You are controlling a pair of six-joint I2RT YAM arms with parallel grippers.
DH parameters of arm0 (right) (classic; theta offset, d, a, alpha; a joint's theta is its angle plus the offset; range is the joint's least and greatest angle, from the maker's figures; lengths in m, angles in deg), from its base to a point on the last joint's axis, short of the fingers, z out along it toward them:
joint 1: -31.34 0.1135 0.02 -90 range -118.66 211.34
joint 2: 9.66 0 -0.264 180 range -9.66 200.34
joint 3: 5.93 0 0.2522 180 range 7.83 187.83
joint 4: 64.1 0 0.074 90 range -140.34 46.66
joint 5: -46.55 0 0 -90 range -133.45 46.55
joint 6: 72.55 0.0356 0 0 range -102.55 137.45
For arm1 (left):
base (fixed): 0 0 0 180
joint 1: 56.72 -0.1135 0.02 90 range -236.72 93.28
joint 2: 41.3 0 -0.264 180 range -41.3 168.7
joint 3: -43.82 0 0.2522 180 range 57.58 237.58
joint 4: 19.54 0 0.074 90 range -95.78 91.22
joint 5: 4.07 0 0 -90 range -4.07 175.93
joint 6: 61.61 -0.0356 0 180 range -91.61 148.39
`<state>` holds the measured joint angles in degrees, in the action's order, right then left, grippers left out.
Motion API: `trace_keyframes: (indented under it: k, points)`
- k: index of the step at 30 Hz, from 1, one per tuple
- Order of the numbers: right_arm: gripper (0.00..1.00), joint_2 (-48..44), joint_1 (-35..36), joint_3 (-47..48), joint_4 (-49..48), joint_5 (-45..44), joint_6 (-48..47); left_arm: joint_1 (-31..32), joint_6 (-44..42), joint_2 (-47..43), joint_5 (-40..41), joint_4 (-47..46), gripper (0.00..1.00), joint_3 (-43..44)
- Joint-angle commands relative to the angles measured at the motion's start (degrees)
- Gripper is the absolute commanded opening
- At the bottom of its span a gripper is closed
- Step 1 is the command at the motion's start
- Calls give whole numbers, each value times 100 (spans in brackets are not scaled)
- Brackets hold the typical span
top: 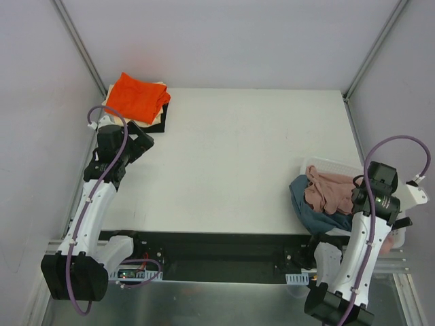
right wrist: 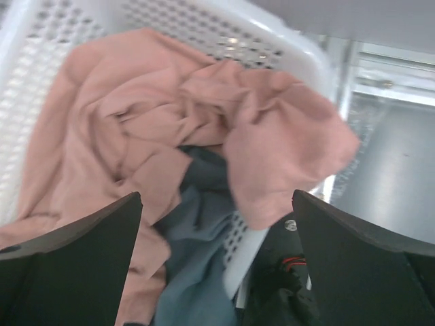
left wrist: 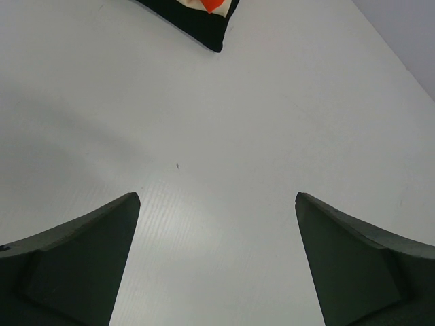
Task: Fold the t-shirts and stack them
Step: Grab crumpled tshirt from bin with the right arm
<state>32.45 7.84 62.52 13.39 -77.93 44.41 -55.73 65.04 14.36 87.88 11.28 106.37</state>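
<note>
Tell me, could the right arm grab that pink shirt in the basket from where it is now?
Probably yes. Its fingers stand open right above the pink shirt, which lies on top of the blue shirt in the white basket, with nothing covering it.

I see the folded t-shirts [top: 138, 102] stacked at the far left corner of the desk [top: 245, 163]; crumpled t-shirts [top: 329, 193] lie in the basket [top: 333, 164] at its near right edge.

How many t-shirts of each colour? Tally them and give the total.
Orange t-shirt: 1
Cream t-shirt: 1
Black t-shirt: 1
Pink t-shirt: 1
Slate blue t-shirt: 1
Total: 5
</note>
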Motion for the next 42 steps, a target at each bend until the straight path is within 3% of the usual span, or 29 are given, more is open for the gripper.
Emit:
trace_keyframes:
  k: [1,8,13,16,17,19,21,25,33,42]
  points:
    - [97,130,-373,-249,334,-735,-24,-64,-78,68,-327,8,99,280]
    - [97,640,-883,-547,-272,-34,-270,-64,-78,77,-292,-1,99,209]
    - [88,1010,-1112,-802,-483,21,-148,-64,-114,24,-240,8,99,183]
    - [70,984,-1139,-943,-650,81,-156,-64,-96,-11,-222,8,99,148]
    - [56,940,-1147,-961,-712,125,-200,-64,-96,-11,-222,8,99,156]
    - [41,835,-1156,-952,-878,257,-296,-64,-122,-2,-231,-1,99,157]
    - [1,703,-1156,-909,-932,266,-350,-64,-131,-29,-231,8,99,148]
    - [1,264,-1156,-566,-1247,887,-735,-64,-114,-64,-65,8,99,139]
    - [1,-159,-1139,1577,-1880,2558,-1245,-64,-105,-178,-117,-1,99,104]
    - [1,1825,-946,5555,-2801,6018,-1045,-64,27,-591,-55,8,99,34]
